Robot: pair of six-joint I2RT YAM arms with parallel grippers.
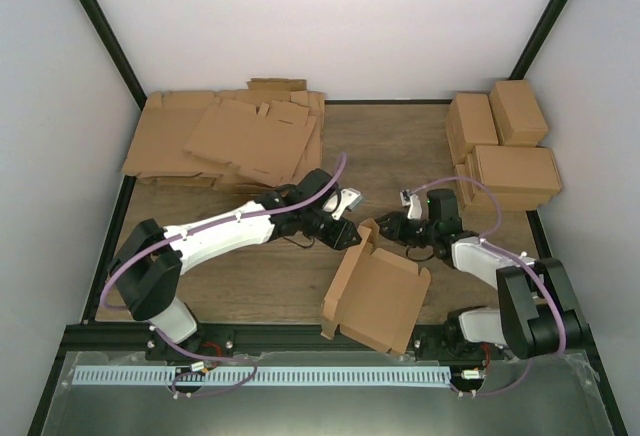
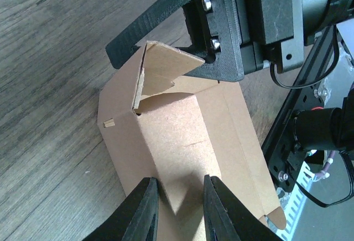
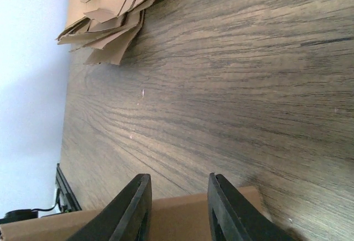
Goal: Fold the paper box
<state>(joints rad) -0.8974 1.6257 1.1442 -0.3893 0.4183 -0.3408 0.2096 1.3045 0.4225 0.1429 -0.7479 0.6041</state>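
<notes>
The paper box (image 1: 375, 294) is a half-folded brown cardboard tray standing tilted near the table's front middle. My left gripper (image 1: 347, 232) holds its side wall at the upper left corner. In the left wrist view it (image 2: 180, 199) is closed on the wall, and the box's inner panel (image 2: 177, 130) lies beyond the fingers. A small side flap (image 2: 166, 64) stands up at the far end against my right gripper's black finger (image 2: 182, 42). My right gripper (image 1: 388, 230) is at the box's top edge. In the right wrist view it (image 3: 178, 199) is open over a cardboard edge (image 3: 182, 219).
A heap of flat notched cardboard sheets (image 1: 230, 136) lies at the back left and also shows in the right wrist view (image 3: 110, 14). Several folded boxes (image 1: 505, 146) are stacked at the back right. The black frame rail (image 1: 330, 334) runs along the front edge.
</notes>
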